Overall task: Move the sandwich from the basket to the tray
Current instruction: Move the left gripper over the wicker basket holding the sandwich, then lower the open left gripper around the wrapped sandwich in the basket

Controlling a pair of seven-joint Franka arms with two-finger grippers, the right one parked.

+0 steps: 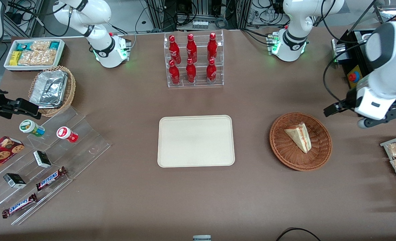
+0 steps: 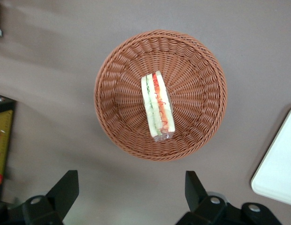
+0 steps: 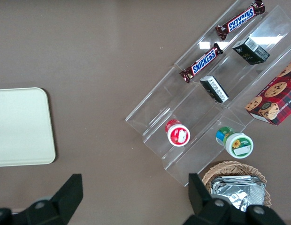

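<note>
Sandwich (image 1: 299,136) lies cut-edge up mid-basket (image 1: 321,152), right-centre of the front frame w/ bare tray (image 1: 195,141) at centre; gripper (image 2: 131,194) hangs above, fingers spread wide, probably lining up to straddle it.

sandwich (image 1: 299,136): one, in the basket
basket (image 1: 285,150): one, reddish-brown
tray (image 1: 195,141): one
red bottles (image 1: 191,71): six, three on each of two tiers, upper middle of the frame
Snickers bars (image 1: 51,178): two
small dark boxes (image 1: 42,159): two
lidded cups (image 1: 32,128): two, one green, one red
cookie box (image 1: 0,154): one
tan wicker basket (image 1: 70,90): one
gripper (image 2: 130,174): one, fingers spread apart, raised near the basket at the working arm's end
</note>
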